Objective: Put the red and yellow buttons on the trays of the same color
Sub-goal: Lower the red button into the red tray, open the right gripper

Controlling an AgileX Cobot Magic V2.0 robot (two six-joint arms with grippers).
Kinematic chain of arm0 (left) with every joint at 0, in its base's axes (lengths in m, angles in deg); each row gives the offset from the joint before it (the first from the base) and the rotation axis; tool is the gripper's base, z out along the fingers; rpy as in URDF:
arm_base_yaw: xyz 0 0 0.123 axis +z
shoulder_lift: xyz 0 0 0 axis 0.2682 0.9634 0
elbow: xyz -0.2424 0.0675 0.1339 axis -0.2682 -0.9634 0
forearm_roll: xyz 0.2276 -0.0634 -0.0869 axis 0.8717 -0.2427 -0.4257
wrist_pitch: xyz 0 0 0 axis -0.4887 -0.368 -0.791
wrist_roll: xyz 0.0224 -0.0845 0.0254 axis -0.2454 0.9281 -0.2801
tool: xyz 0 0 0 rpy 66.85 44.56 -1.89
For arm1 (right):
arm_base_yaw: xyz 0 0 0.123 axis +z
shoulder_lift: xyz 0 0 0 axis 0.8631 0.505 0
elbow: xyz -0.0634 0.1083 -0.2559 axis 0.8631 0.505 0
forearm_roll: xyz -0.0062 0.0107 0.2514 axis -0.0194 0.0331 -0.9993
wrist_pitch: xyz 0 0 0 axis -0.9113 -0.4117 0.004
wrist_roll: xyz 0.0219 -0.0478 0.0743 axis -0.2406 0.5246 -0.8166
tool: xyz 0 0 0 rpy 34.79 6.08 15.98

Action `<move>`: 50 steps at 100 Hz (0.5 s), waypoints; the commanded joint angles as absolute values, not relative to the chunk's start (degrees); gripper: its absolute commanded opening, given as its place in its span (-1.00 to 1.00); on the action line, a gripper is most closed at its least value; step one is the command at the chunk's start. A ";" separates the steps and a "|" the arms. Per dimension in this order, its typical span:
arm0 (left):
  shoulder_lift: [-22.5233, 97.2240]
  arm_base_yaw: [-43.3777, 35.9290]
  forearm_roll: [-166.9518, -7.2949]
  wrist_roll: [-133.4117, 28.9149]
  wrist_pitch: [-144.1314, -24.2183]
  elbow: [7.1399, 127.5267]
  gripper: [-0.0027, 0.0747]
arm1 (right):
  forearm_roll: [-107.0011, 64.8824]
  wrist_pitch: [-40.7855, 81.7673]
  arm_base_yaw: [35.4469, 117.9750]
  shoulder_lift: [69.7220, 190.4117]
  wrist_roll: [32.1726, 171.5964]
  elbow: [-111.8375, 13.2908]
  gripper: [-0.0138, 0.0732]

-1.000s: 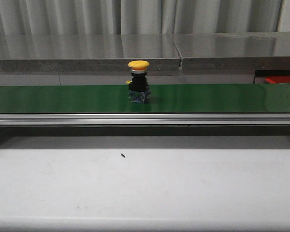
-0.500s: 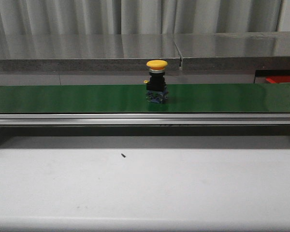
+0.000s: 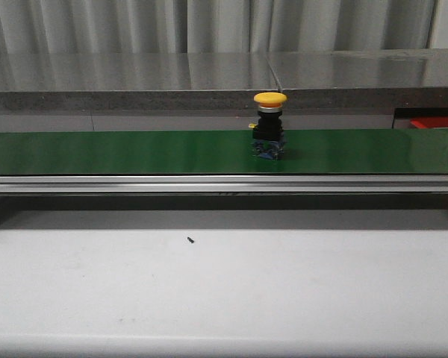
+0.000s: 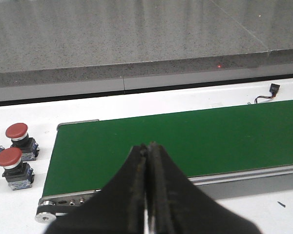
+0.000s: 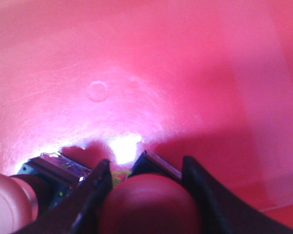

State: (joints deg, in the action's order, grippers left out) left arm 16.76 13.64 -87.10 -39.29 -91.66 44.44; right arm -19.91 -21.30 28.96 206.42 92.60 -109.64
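Observation:
A yellow button [image 3: 270, 123] stands upright on the green conveyor belt [image 3: 134, 152], right of its middle. Neither gripper shows in the front view. My left gripper [image 4: 148, 148] hangs shut and empty above the belt's near edge [image 4: 185, 141]. Two red buttons [image 4: 17, 132] [image 4: 10, 158] stand on the white table beyond the belt's end. My right gripper [image 5: 144, 168] is shut on a red button [image 5: 149, 204] low inside the red tray [image 5: 136, 73]. A second red button [image 5: 10, 200] lies beside it in the tray. No yellow tray is in view.
A corner of the red tray [image 3: 437, 121] shows behind the belt at the far right. A grey stone ledge [image 3: 134, 78] runs behind the belt. A small dark speck [image 3: 189, 240] lies on the white table. A cable connector [image 4: 272, 89] lies beyond the belt.
The yellow button has travelled rightwards along the belt, from left of centre to right of centre.

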 commanded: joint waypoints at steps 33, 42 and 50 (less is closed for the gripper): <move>16.81 13.19 -88.31 -39.40 -87.81 45.94 -0.98 | -20.38 -18.93 28.61 202.11 92.86 -111.83 0.57; 16.81 13.19 -88.31 -39.40 -87.81 45.94 -0.98 | -20.37 -18.73 28.61 200.93 92.86 -111.83 0.57; 16.81 13.19 -88.31 -39.40 -87.81 45.94 -0.98 | -20.33 -18.88 28.61 199.22 92.97 -111.83 0.57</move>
State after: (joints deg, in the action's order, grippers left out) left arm 16.76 13.64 -87.10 -39.29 -91.66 44.44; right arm -19.91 -21.16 28.96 205.81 92.60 -109.82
